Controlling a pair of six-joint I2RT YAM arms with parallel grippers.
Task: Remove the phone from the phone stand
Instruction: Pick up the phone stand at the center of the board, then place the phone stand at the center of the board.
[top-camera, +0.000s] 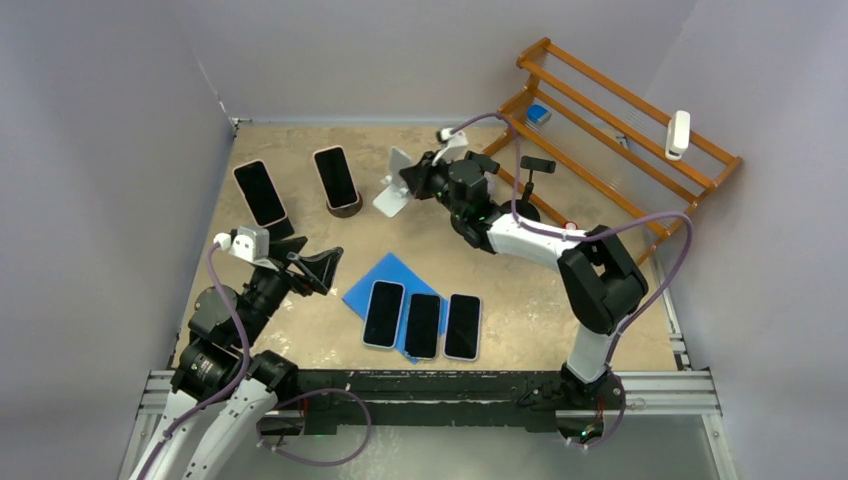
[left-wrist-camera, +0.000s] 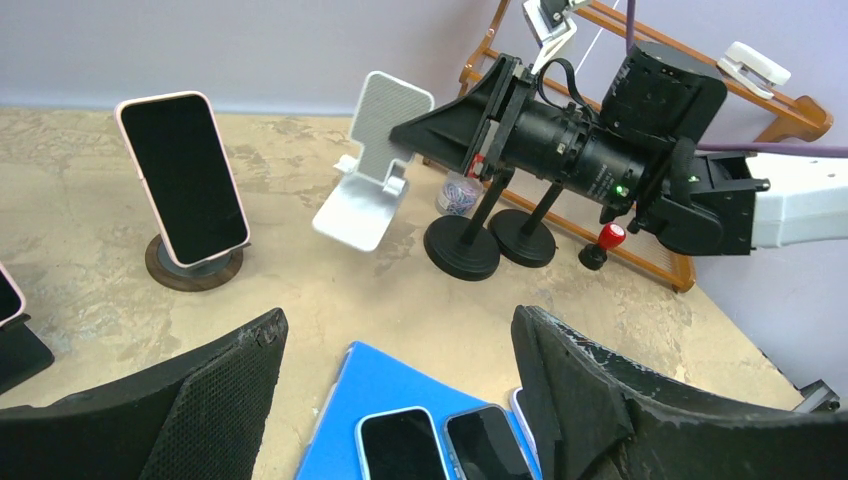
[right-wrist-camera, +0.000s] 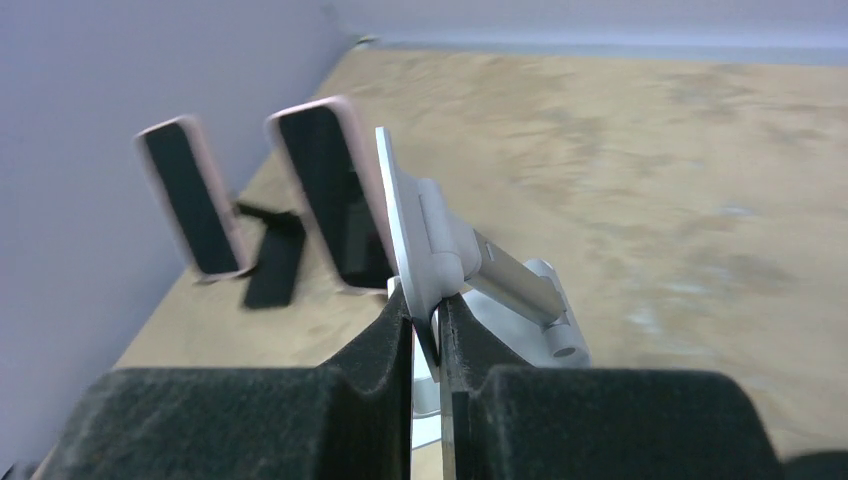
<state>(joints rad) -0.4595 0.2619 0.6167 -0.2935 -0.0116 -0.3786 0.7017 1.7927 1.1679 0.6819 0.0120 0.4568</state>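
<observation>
My right gripper (top-camera: 408, 180) (right-wrist-camera: 426, 305) is shut on the edge of the back plate of a white phone stand (top-camera: 393, 192) (left-wrist-camera: 375, 150) (right-wrist-camera: 420, 220) that carries no phone. Left of it a pink-cased phone (top-camera: 336, 176) (left-wrist-camera: 183, 178) (right-wrist-camera: 330, 200) leans upright in a round brown stand (left-wrist-camera: 193, 272). Another phone (top-camera: 260, 192) (right-wrist-camera: 192, 200) rests on a black stand at the far left. My left gripper (top-camera: 320, 268) (left-wrist-camera: 398, 330) hangs open and empty over the near-left table, to the left of a blue mat (top-camera: 375, 275) (left-wrist-camera: 385, 385).
Three phones (top-camera: 422, 324) lie side by side, two of them on the blue mat. Two black stands with round bases (left-wrist-camera: 462, 250) sit behind my right arm. A wooden rack (top-camera: 620, 120) fills the back right. Walls close in the left and back sides.
</observation>
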